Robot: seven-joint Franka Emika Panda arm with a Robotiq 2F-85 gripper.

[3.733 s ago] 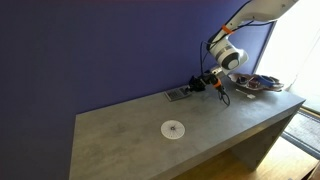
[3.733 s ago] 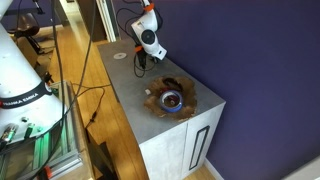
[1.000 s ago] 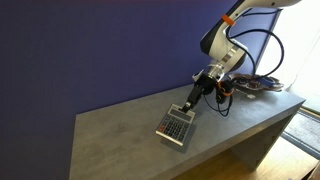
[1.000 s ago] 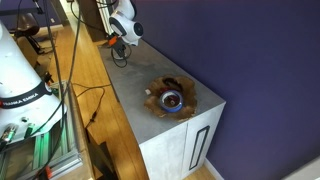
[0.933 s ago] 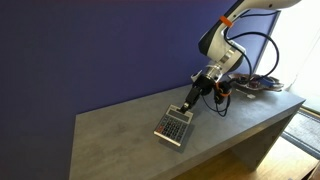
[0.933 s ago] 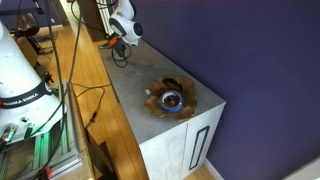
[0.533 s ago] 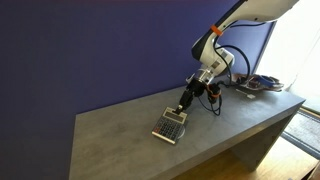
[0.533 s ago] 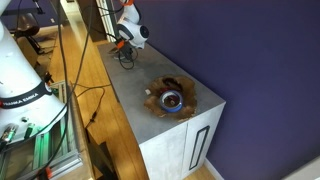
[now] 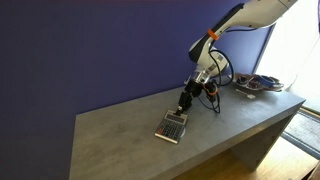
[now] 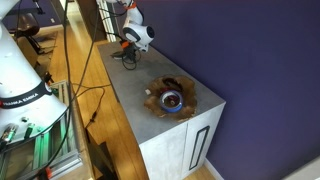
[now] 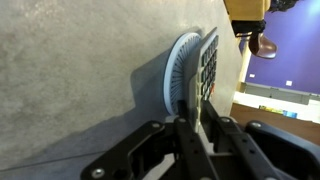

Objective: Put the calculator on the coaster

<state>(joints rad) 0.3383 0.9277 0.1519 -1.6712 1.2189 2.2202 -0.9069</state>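
The dark grey calculator (image 9: 173, 127) lies low over the grey table, its far end held by my gripper (image 9: 183, 107). In the wrist view the calculator (image 11: 208, 62) is edge-on between the two black fingers (image 11: 195, 112), which are shut on it. The white round coaster (image 11: 180, 72) lies directly under the calculator, its ribbed rim showing beside it. In an exterior view the coaster is hidden beneath the calculator. In an exterior view the arm's wrist (image 10: 134, 35) hangs over the far end of the table; the coaster is not visible there.
A bowl of mixed items (image 9: 260, 84) stands at one end of the table, seen also as a brown dish (image 10: 168, 98). The grey table top (image 9: 120, 135) has a blue wall behind it. Cables (image 10: 75, 95) hang beside the cabinet.
The gripper has carried the calculator from the back of the table over the coaster and lowered it; in the last second it tilted flatter and covered the coaster.
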